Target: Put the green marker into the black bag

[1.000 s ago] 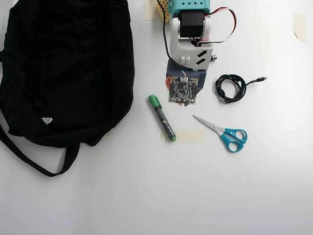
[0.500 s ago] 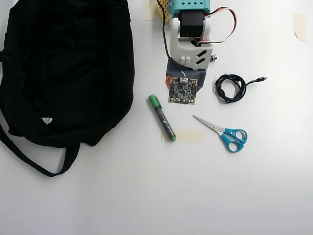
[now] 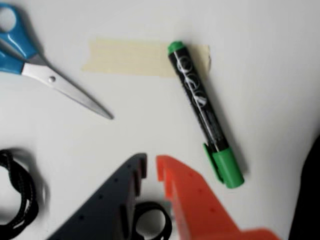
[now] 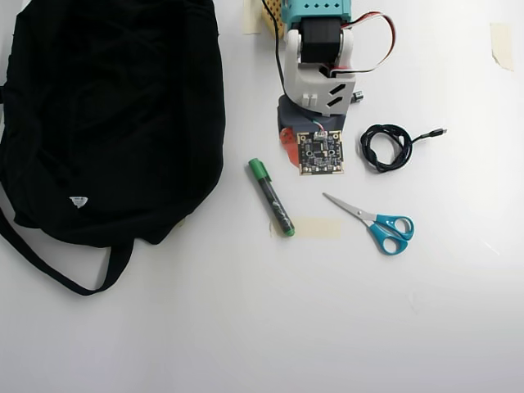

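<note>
The green marker lies on the white table, its green cap pointing toward the arm and its small green end resting on a strip of tape. The black bag fills the left of the overhead view, with its strap trailing toward the lower left. In the wrist view the marker lies just right of and beyond my gripper. Its dark blue and orange fingers stand nearly together with nothing between them. In the overhead view the wrist camera board hides the fingertips; only the orange finger shows.
Blue-handled scissors lie right of the marker, blades pointing toward it. A coiled black cable sits right of the arm. A beige tape strip lies under the marker's end. More tape bits are at the top edge.
The wrist has turned: the camera board shifted slightly right and the orange finger now shows on its left. Marker, bag, scissors and cable have not moved.
</note>
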